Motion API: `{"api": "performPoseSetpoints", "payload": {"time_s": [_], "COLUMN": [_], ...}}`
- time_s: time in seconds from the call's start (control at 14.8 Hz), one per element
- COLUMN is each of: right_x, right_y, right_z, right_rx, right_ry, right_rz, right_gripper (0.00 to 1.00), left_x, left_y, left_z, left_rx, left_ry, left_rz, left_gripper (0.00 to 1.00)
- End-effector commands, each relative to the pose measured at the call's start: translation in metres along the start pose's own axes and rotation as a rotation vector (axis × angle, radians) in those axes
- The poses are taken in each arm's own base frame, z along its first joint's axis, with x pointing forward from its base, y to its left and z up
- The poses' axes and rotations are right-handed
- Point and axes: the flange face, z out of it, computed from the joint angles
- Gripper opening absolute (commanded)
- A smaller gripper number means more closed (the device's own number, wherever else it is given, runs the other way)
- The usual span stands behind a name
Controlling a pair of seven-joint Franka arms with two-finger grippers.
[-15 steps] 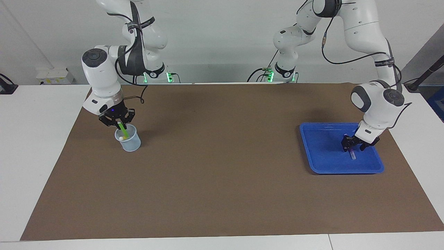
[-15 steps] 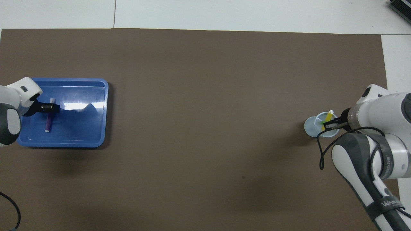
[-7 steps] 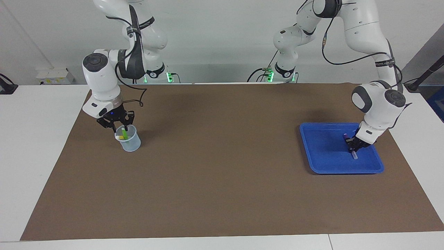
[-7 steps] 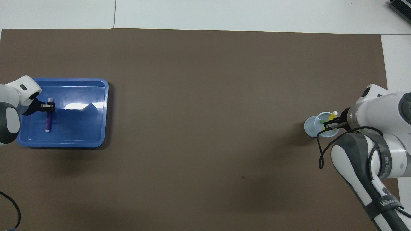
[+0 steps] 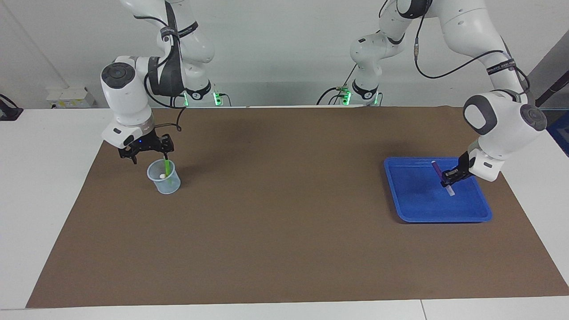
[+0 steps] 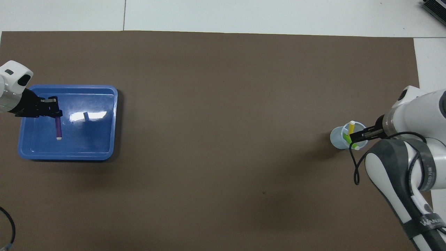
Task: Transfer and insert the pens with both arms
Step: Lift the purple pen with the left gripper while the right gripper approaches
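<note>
A clear plastic cup (image 5: 169, 186) (image 6: 335, 138) stands at the right arm's end of the table. A bright green pen (image 5: 167, 167) (image 6: 346, 136) and a yellow pen (image 6: 351, 128) lean inside it. My right gripper (image 5: 150, 156) (image 6: 360, 135) hangs open just over the cup's rim, holding nothing. At the left arm's end, my left gripper (image 5: 446, 180) (image 6: 54, 112) is shut on the dark purple pen (image 5: 436, 168) (image 6: 58, 128). The pen hangs tilted over the blue tray (image 5: 440, 218) (image 6: 69, 157), pale cap end downward. I cannot tell if the cap touches the tray floor.
A brown mat (image 5: 284, 222) covers most of the white table. Two small arm bases with green lights (image 5: 200, 95) (image 5: 362, 95) stand at the robots' edge. A black cable (image 6: 8, 226) loops in near the left arm.
The right gripper opened, let the green pen drop into the cup, and rose a little. The left gripper shut on the purple pen and tilted it up from the tray.
</note>
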Motion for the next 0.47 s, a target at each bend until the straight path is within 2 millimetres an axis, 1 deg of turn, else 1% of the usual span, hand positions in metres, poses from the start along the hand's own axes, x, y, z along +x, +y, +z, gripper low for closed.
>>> {"api": "performPoseSetpoints", "payload": {"time_s": [0.0, 0.07, 0.2, 0.34, 0.41], "right_x": [0.005, 0.006, 0.008, 0.013, 0.014], "right_y": [0.003, 0.004, 0.001, -0.015, -0.021], "right_z": [-0.017, -0.022, -0.034, -0.047, -0.052], "right_rx": [-0.016, -0.013, -0.001, 0.024, 0.071], "right_ry": [-0.034, -0.047, -0.059, -0.054, -0.049], "right_rz": [0.003, 0.006, 0.002, -0.014, -0.004], "right_gripper": [1.00, 1.00, 1.00, 1.00, 1.00], "left_x": [-0.038, -0.050, -0.069, -0.090, -0.106], "left_y": [0.028, 0.037, 0.065, 0.096, 0.112], "left_z": [-0.047, -0.058, -0.072, -0.095, -0.109], "left_rx": [-0.073, -0.093, -0.108, -0.154, -0.159], "left_ry": [-0.069, -0.098, -0.159, -0.183, -0.188], "left_rz": [-0.141, -0.204, -0.291, -0.372, -0.426], "left_gripper": [0.00, 0.00, 0.00, 0.00, 0.00]}}
